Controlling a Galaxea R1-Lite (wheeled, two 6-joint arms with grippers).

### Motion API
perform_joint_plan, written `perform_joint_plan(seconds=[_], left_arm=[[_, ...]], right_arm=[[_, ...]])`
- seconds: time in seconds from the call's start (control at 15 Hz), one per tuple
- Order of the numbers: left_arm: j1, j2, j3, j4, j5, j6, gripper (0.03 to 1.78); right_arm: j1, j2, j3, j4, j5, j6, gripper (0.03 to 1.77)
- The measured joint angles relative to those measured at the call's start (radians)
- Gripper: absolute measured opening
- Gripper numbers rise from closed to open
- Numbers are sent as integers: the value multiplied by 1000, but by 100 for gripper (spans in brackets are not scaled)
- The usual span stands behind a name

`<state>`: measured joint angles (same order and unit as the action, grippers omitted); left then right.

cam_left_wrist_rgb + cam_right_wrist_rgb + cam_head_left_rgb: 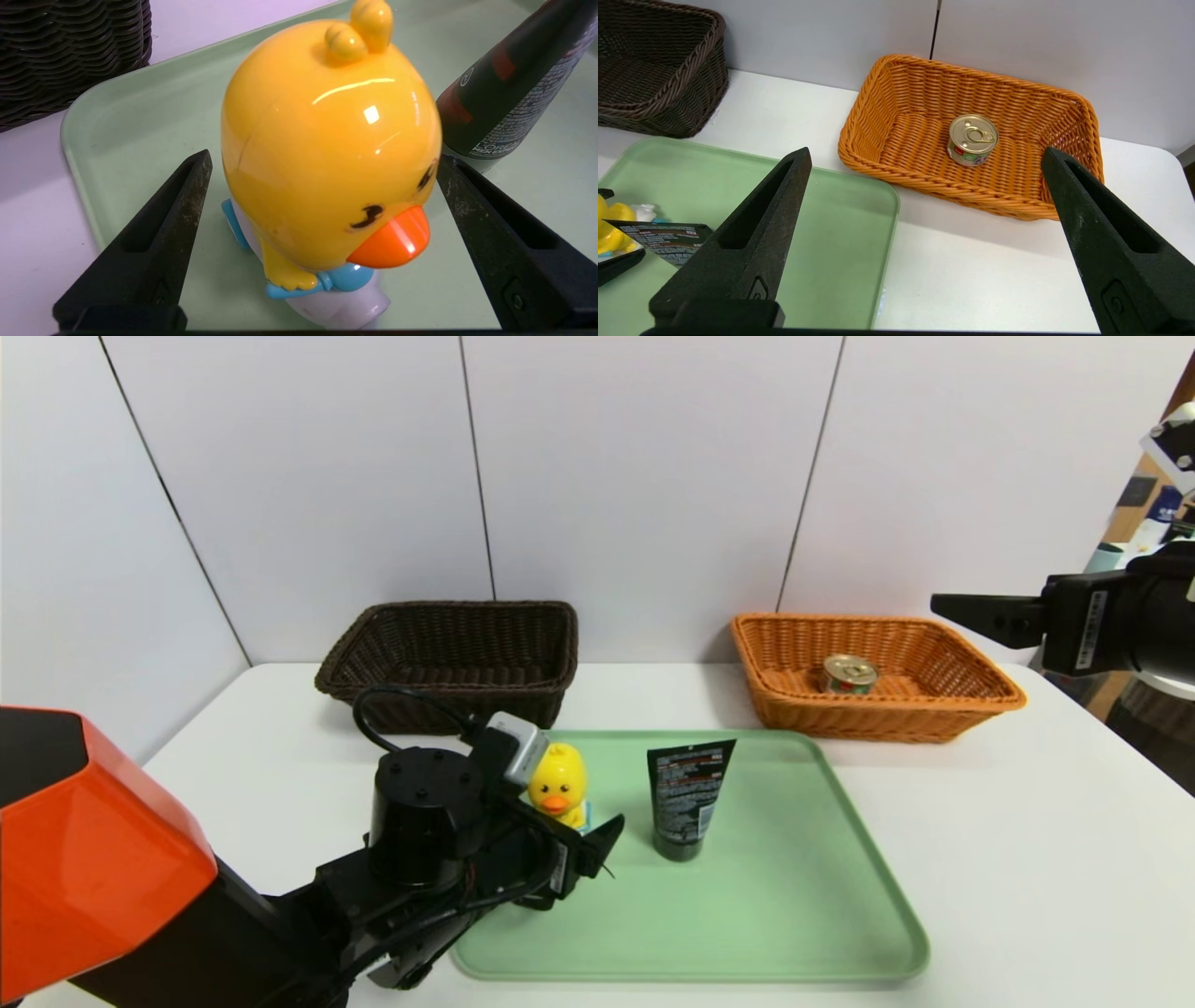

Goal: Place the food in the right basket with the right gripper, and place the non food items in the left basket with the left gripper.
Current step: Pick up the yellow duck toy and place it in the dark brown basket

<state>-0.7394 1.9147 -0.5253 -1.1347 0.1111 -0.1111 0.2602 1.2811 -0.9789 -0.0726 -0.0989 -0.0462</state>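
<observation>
1. Head view: the left gripper [597, 845] sits low over the 9 o'clock edge of the green tray [794, 915], fingers spread wide on either side of the toy duck [558, 784] without closing on it. The black tube [686, 798] stands cap-down just beside the duck at its 3 o'clock. The dark brown basket [457, 658] sits at 11 o'clock on the white desk [1027, 859], the orange basket [878, 677] at 1 o'clock with the tin can [849, 674] inside. The right gripper [980, 614] hangs high at the 3 o'clock edge, holding nothing.
2. Left wrist view: both fingers [154, 238] flank the duck; the far one lies very close to its cheek, the near one stands apart with bare tray between. The tube is near the far finger.
3. Right wrist view: the right fingers [752, 242] stand wide apart and empty above the tray's corner and the bare desk; the can rests upright on the orange basket's floor, apart from its walls.
</observation>
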Motion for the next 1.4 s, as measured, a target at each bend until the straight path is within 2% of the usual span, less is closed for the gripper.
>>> perform_joint_plan(seconds=[0.33, 0.67, 0.93, 1.4], left_arm=[[0, 1, -23, -19, 7, -3, 169], [1, 41, -1, -133, 41, -9, 169], [1, 58, 14, -150, 44, -59, 169], [1, 73, 16, -204, 56, -62, 169]], right_arm=[[1, -1, 2, 0, 0, 1, 169], [1, -9, 13, 0, 1, 1, 170], [0, -16, 17, 6, 1, 1, 170], [1, -29, 23, 7, 3, 1, 170]])
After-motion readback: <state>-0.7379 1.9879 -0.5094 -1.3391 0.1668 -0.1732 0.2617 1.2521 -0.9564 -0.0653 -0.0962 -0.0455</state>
